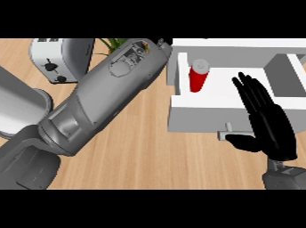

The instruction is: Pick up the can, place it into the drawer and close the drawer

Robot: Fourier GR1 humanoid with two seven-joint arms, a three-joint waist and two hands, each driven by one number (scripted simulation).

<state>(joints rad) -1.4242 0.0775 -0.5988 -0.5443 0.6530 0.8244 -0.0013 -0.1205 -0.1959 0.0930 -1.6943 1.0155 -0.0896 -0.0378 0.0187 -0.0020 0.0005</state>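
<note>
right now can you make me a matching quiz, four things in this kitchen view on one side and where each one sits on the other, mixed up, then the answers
Things:
1. can
2. toaster
3. right hand
4. drawer handle

Places:
A. top left of the view, on the wooden counter
B. upright inside the open white drawer, near its left wall
C. sticking out from the drawer's front face
D. open with straight fingers, over the drawer's right part and front

Pairs: 1-B, 2-A, 3-D, 4-C
</note>
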